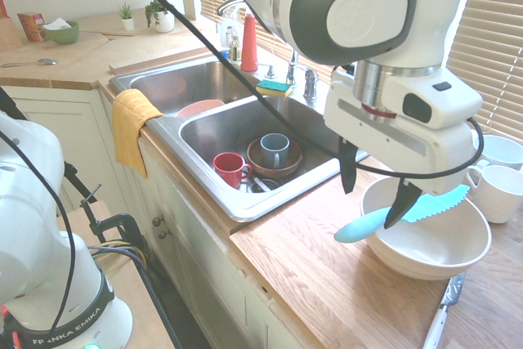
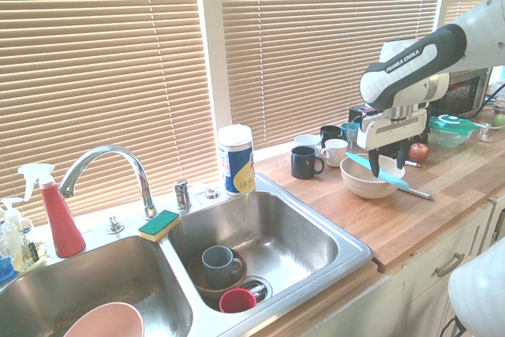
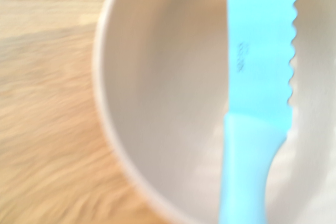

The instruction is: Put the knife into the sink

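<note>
Stock as I read it from my remote station, left to right in the first exterior view.

Item one: a yellow cloth draped over the front edge of the bench beside the far steel basin, which holds a pinkish plate.

Item two: the rectangular stainless steel sink, nearer basin of the pair. I count in it a red mug and a brown bowl with a grey mug standing inside. A green-and-yellow sponge sits on the divider at the back.

Item three: the wooden bench, right of the sink.

Item four: a white round bowl on that bench. The all-turquoise plastic knife with the wavy serrated blade lies across its rim, handle poking out toward the bench's front edge, blade toward the window. The wrist view shows it blurred, across the bowl's hollow.

Item five: the gripper, pointing down over the bowl. I see its black fingers spread wide, one either side of the knife, pinching nothing.

Item six: a metal-bladed knife with a pale handle flat on the bench, near the bowl.

Item seven: white mugs beyond the bowl.
</note>
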